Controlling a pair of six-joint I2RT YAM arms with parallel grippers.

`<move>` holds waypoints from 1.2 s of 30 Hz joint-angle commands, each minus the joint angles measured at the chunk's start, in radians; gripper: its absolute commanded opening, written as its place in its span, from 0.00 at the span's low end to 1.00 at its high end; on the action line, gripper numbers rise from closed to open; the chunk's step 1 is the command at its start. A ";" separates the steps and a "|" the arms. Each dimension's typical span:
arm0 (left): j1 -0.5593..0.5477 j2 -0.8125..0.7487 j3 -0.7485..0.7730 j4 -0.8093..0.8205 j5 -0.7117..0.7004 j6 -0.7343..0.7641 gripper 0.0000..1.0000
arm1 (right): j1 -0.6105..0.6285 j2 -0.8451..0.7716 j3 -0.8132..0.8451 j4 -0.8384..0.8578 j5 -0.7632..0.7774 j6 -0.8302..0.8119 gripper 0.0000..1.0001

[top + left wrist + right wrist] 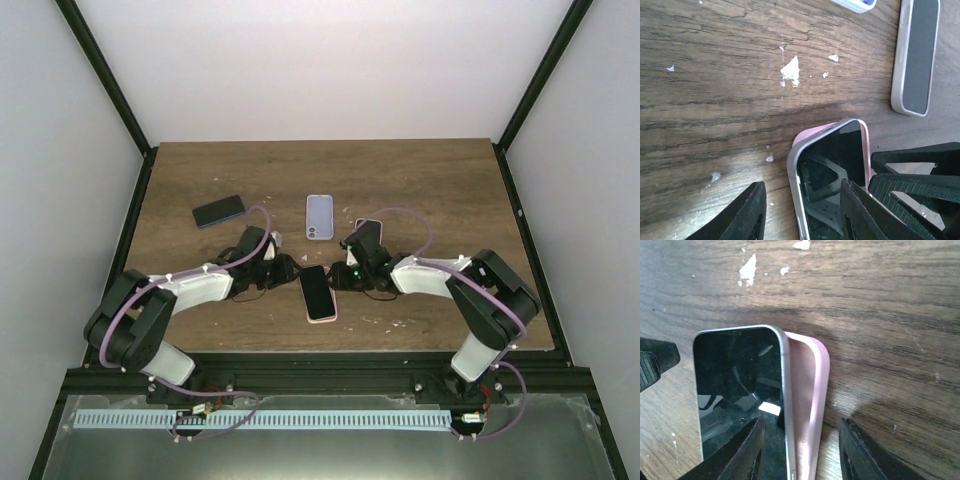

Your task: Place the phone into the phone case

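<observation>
A phone (318, 292) with a black screen lies in a pink case (326, 318) on the table between my grippers. In the right wrist view the phone (735, 380) sits askew in the case (812, 390), a gap showing between its right edge and the case wall. My left gripper (290, 272) is open, its jaws straddling the phone's left edge (802, 184). My right gripper (343, 272) is open, its jaws straddling the phone's right edge and the case wall (801, 422). In the left wrist view the phone (832, 165) shows pink case (812, 132) along its top.
A lavender phone or case (319, 216) lies behind, a dark teal phone (219, 211) at back left, and a grey-edged phone (368, 230) (917, 55) beside my right arm. White specks (790, 70) dot the wooden table (440, 190).
</observation>
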State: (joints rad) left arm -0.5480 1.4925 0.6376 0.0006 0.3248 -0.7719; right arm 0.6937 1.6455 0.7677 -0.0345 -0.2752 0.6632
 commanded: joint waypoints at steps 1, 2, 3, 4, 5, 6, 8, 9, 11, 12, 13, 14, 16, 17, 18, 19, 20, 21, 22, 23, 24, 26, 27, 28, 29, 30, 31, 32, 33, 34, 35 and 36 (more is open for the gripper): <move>-0.002 0.051 0.031 0.033 0.006 0.030 0.42 | -0.010 0.034 0.036 0.014 0.001 -0.042 0.40; -0.002 0.061 0.035 0.030 0.008 0.032 0.41 | -0.009 0.043 0.041 0.014 0.002 -0.046 0.39; -0.002 0.072 0.041 0.028 0.010 0.035 0.41 | -0.009 0.050 0.043 0.015 -0.001 -0.046 0.37; -0.002 0.080 0.046 0.024 0.010 0.036 0.40 | -0.010 0.058 0.042 0.019 -0.004 -0.046 0.36; -0.002 0.087 0.051 0.021 0.012 0.037 0.39 | -0.010 0.064 0.039 0.028 -0.013 -0.046 0.34; -0.003 0.092 0.054 0.022 0.014 0.039 0.37 | -0.010 0.069 0.033 0.038 -0.024 -0.044 0.33; -0.002 0.100 0.064 0.024 0.018 0.043 0.30 | -0.010 0.076 0.025 0.055 -0.037 -0.042 0.31; -0.003 0.104 0.070 0.023 0.019 0.047 0.26 | -0.010 0.078 0.023 0.062 -0.043 -0.042 0.29; -0.003 0.114 0.079 0.022 0.021 0.048 0.19 | -0.009 0.079 0.019 0.071 -0.048 -0.044 0.27; -0.003 0.119 0.083 0.026 0.024 0.049 0.16 | -0.010 0.076 0.015 0.077 -0.049 -0.047 0.27; -0.005 0.125 0.085 0.030 0.028 0.046 0.14 | -0.009 0.073 0.011 0.080 -0.050 -0.048 0.26; -0.008 0.132 0.087 0.036 0.032 0.045 0.13 | -0.010 0.069 0.005 0.090 -0.051 -0.050 0.25; -0.014 0.149 0.095 0.046 0.038 0.042 0.11 | -0.010 0.064 -0.004 0.103 -0.054 -0.055 0.25; -0.018 0.157 0.099 0.048 0.041 0.039 0.10 | -0.010 0.067 -0.004 0.102 -0.055 -0.059 0.24; -0.023 0.165 0.104 0.050 0.042 0.039 0.10 | -0.010 0.069 -0.002 0.102 -0.056 -0.062 0.24; -0.029 0.171 0.111 0.051 0.045 0.038 0.10 | -0.010 0.069 -0.001 0.102 -0.059 -0.063 0.24; -0.033 0.176 0.117 0.050 0.046 0.038 0.09 | -0.010 0.068 -0.002 0.107 -0.062 -0.064 0.23; -0.041 0.179 0.125 0.049 0.046 0.040 0.08 | -0.009 0.067 -0.001 0.109 -0.064 -0.065 0.23; -0.050 0.184 0.132 0.044 0.045 0.041 0.07 | -0.009 0.065 -0.002 0.111 -0.066 -0.066 0.22; -0.056 0.189 0.143 0.038 0.042 0.042 0.07 | -0.010 0.063 -0.002 0.116 -0.069 -0.068 0.21; -0.061 0.192 0.149 0.034 0.040 0.043 0.06 | -0.009 0.061 -0.003 0.122 -0.070 -0.069 0.20; -0.073 0.196 0.156 0.033 0.039 0.040 0.06 | -0.010 0.061 0.000 0.127 -0.067 -0.075 0.18; -0.075 0.198 0.157 0.035 0.039 0.038 0.06 | -0.009 0.063 0.001 0.127 -0.068 -0.078 0.17; -0.080 0.198 0.156 0.038 0.045 0.030 0.06 | -0.009 0.063 0.003 0.127 -0.067 -0.081 0.17; -0.084 0.198 0.153 0.042 0.052 0.025 0.06 | -0.010 0.063 0.004 0.129 -0.065 -0.084 0.16; -0.086 0.196 0.151 0.048 0.059 0.019 0.06 | -0.010 0.062 0.002 0.131 -0.065 -0.086 0.16; -0.089 0.194 0.148 0.054 0.067 0.011 0.06 | -0.010 0.062 0.002 0.134 -0.066 -0.087 0.16; -0.092 0.191 0.143 0.062 0.075 0.003 0.06 | -0.010 0.064 0.002 0.138 -0.069 -0.089 0.16; -0.095 0.189 0.138 0.072 0.082 -0.003 0.07 | -0.010 0.066 0.003 0.140 -0.073 -0.090 0.16; -0.098 0.189 0.135 0.075 0.086 -0.008 0.08 | -0.010 0.068 0.004 0.141 -0.075 -0.091 0.16; -0.101 0.188 0.133 0.073 0.085 -0.009 0.09 | -0.010 0.069 0.006 0.140 -0.073 -0.090 0.16; -0.102 0.189 0.133 0.063 0.081 -0.010 0.10 | -0.010 0.069 0.005 0.138 -0.069 -0.090 0.17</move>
State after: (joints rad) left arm -0.5900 1.6672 0.7666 -0.0101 0.2970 -0.7597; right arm 0.6712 1.7050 0.7696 0.0471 -0.3225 0.5976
